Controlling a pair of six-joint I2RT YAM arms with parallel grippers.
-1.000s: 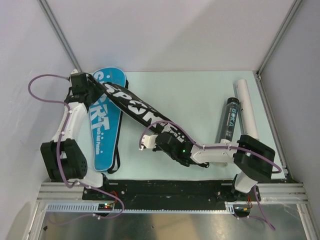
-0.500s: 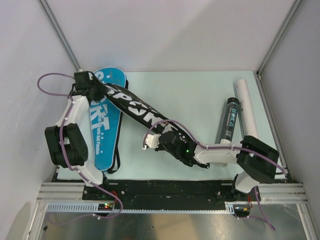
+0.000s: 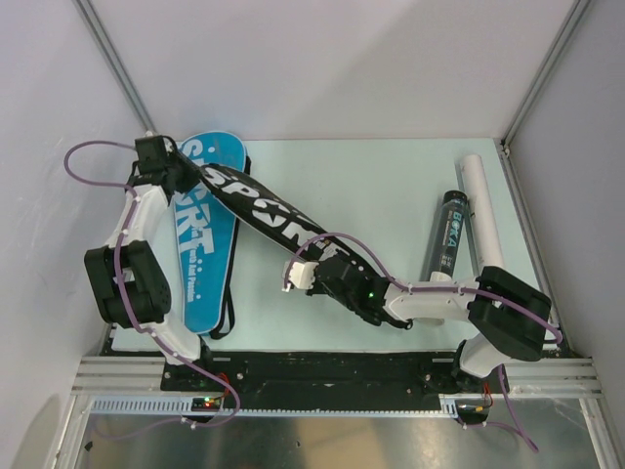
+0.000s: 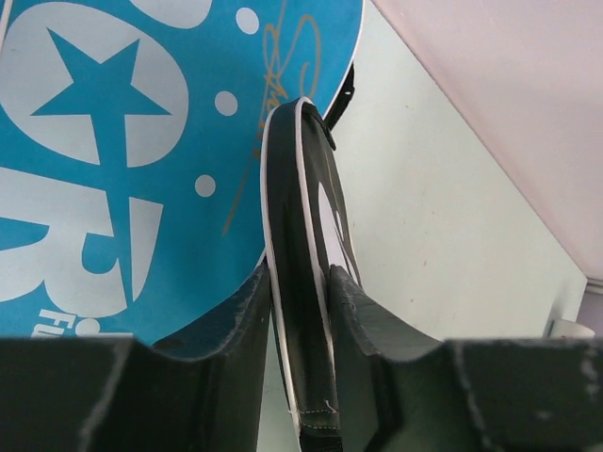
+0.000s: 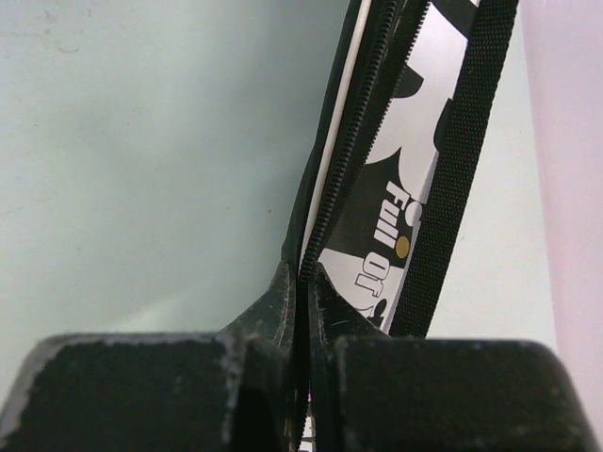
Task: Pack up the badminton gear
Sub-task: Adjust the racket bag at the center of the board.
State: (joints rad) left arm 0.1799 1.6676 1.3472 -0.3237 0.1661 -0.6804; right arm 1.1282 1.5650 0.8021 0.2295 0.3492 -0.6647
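Where overhead hides grip, wrist views show black bag [image 4: 303, 282] pinched.

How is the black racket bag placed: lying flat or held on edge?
Held on edge: left gripper and right gripper pinch the black racket bag.

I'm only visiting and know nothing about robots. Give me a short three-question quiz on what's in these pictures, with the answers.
1. True or false: the blue bag lies on the robot's right.
2. What is the right gripper pinching? A a racket; B the black bag; C nothing.
3. Fill in: beside the black tube lies a ___ tube.

Key: 1 false, it lies on the left. 2 B, by its zipped edge. 3 white: the white tube.
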